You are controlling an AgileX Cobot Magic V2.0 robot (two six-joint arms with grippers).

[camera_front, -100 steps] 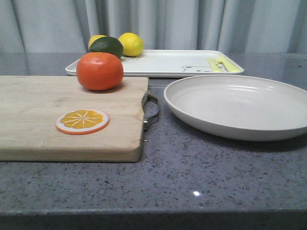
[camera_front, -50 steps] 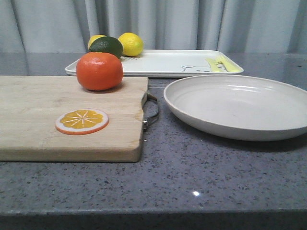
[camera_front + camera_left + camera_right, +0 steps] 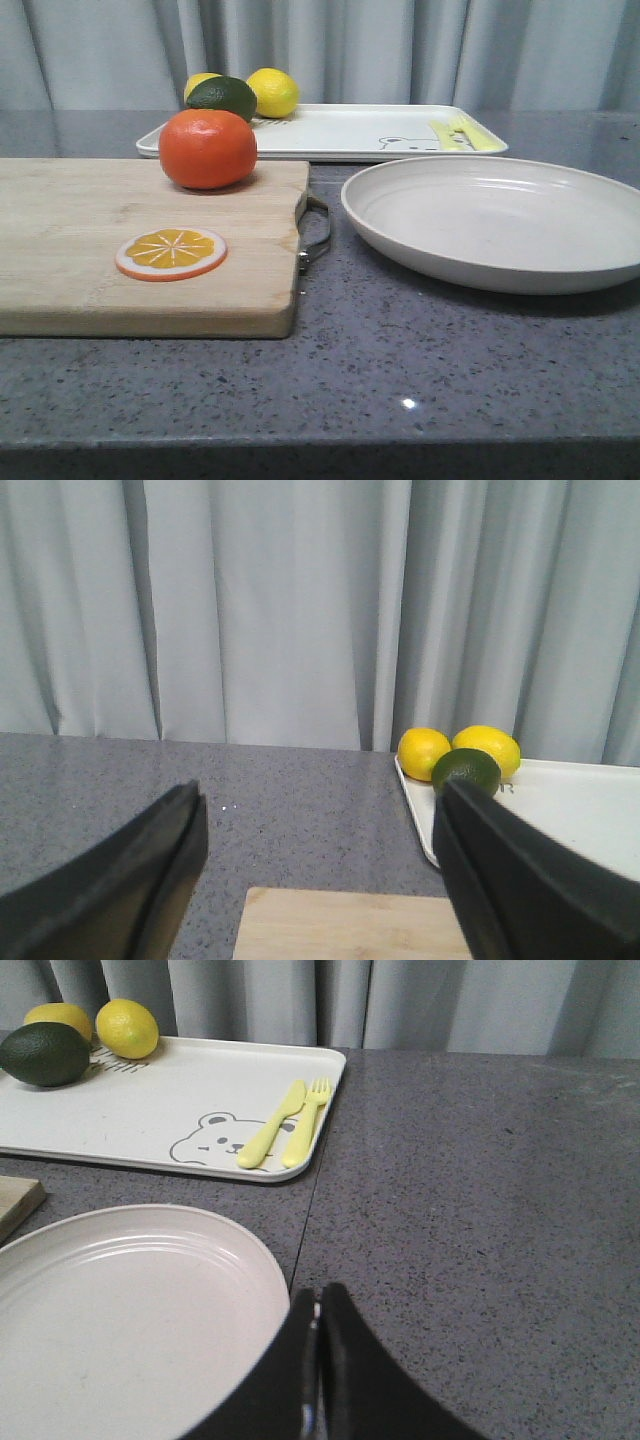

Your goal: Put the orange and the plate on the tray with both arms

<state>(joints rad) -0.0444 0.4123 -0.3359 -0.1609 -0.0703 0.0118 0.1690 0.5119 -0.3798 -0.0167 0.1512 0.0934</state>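
Observation:
The orange [image 3: 208, 148] sits on the far part of a wooden cutting board [image 3: 90, 250]. The off-white plate [image 3: 500, 220] rests on the counter to the right of the board, in front of the white bear tray [image 3: 350, 130]. Neither gripper shows in the front view. My left gripper [image 3: 320, 880] is open and empty, held over the counter by the board's far left corner; the orange is out of its view. My right gripper [image 3: 318, 1305] is shut at the plate's [image 3: 120, 1330] right rim, with nothing between the fingers. The tray [image 3: 180, 1100] lies beyond.
Two lemons [image 3: 273, 92] and a dark green lime [image 3: 222, 97] sit on the tray's far left end. A yellow-green fork and knife [image 3: 285, 1125] lie on its right end. An orange slice disc [image 3: 171, 253] lies on the board. A curtain hangs behind the counter.

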